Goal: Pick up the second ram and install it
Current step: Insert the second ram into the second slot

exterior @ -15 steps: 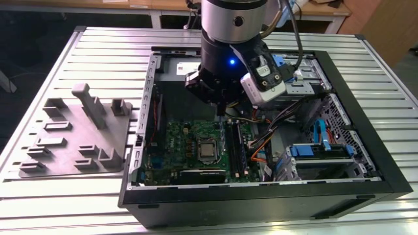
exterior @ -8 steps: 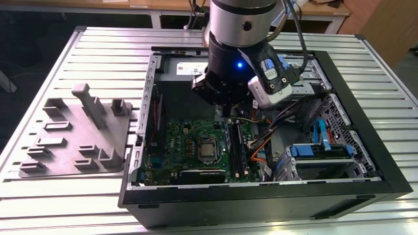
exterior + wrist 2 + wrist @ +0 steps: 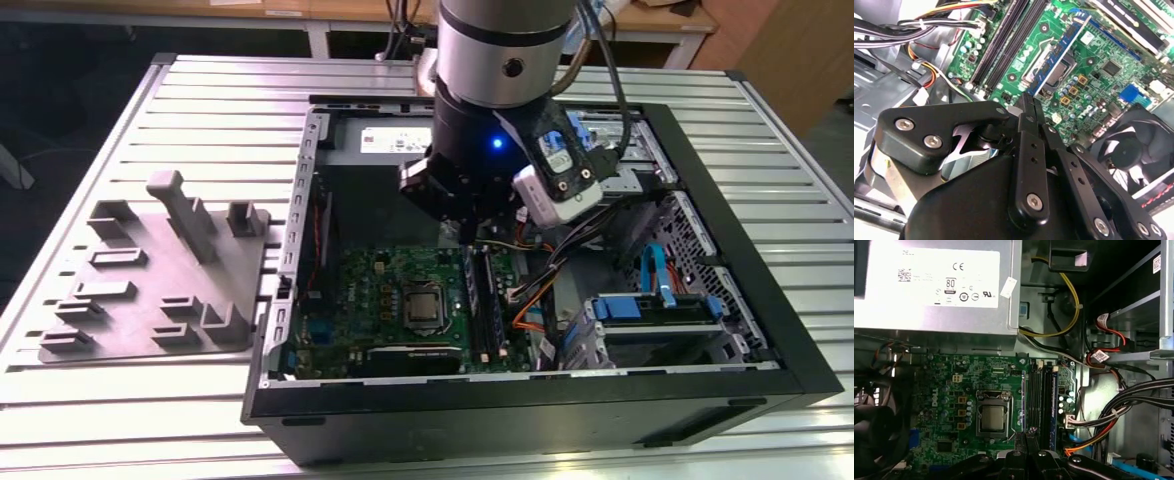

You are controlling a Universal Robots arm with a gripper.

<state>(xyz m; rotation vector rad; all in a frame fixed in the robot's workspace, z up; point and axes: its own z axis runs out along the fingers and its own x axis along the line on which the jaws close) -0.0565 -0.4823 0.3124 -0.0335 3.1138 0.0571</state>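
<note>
Above the motherboard [image 3: 1051, 17], near the black memory slots [image 3: 1004, 42], we see the gripper [image 3: 1027, 100] with its 2 fingers [image 3: 1029, 145] pinched almost together on the second ram [image 3: 1066, 47], a light, stiff, brittle stick that we judge best gripped by its bare edges, never chips or contacts.

The gripper [image 3: 1029, 107] is matt black, with shiny metal screws [image 3: 1034, 201]. The second ram [image 3: 1064, 55] is glossy blue-green circuit board. The dull grey sheet-metal power supply [image 3: 934, 317] bears a white paper label [image 3: 934, 277]. The ribbed table [image 3: 120, 400] is brushed metal.
</note>
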